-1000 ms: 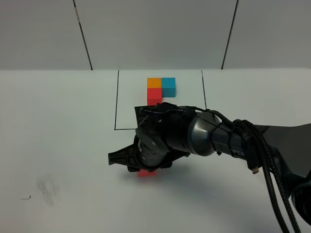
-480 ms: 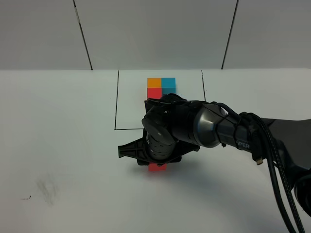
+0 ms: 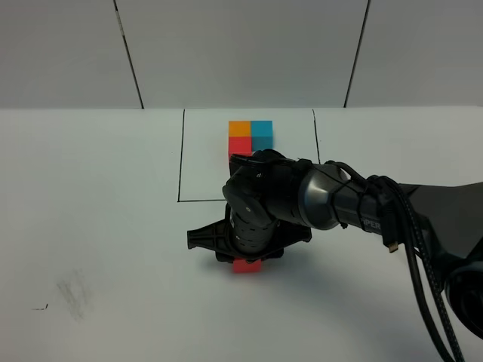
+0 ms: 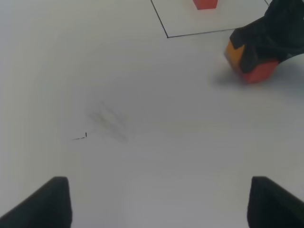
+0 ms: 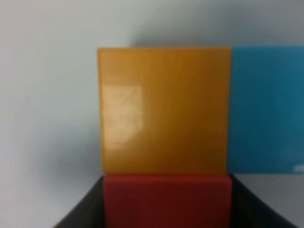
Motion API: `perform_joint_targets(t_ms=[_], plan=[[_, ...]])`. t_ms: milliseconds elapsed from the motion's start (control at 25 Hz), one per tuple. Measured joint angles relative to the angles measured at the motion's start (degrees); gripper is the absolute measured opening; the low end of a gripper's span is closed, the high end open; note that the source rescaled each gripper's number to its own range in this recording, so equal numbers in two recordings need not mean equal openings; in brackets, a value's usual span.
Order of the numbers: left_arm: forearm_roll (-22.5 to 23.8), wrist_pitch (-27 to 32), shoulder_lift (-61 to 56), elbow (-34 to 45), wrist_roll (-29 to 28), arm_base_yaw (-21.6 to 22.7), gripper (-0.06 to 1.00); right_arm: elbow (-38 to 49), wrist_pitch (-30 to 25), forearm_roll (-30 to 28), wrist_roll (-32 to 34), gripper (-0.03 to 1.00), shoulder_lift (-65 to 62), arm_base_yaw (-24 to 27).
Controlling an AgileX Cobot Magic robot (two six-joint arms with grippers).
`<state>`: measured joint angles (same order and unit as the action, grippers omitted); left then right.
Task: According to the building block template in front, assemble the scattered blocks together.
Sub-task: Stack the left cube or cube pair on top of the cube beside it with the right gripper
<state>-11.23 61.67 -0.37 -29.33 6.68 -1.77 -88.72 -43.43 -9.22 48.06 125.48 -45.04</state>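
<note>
Centrally, our right gripper (image 3: pixel 243 260) clamps the red block (image 5: pixel 167 199), touching orange (image 5: pixel 164 110) and blue (image 5: pixel 266 109). Our left gripper (image 4: pixel 156 202) gapes empty. Arm lettering reads "PER".

1. Right arm (image 3: pixel 332 207): glossy black, rounded housings, grey-sheened barrel section.
2. Black cables (image 3: pixel 423 264) bundled along it; white lettering partly visible.
3. Left gripper (image 4: pixel 156 202): two matte black fingertips (image 4: pixel 47 202).
</note>
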Motion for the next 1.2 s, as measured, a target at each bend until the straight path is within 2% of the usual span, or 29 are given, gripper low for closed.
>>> perform_joint_targets(t_ms=[1200], plan=[[0.00, 0.00, 0.00, 0.00, -0.05, 0.00, 0.95, -0.17, 2.80, 1.79, -4.15, 0.21, 1.48, 0.18]])
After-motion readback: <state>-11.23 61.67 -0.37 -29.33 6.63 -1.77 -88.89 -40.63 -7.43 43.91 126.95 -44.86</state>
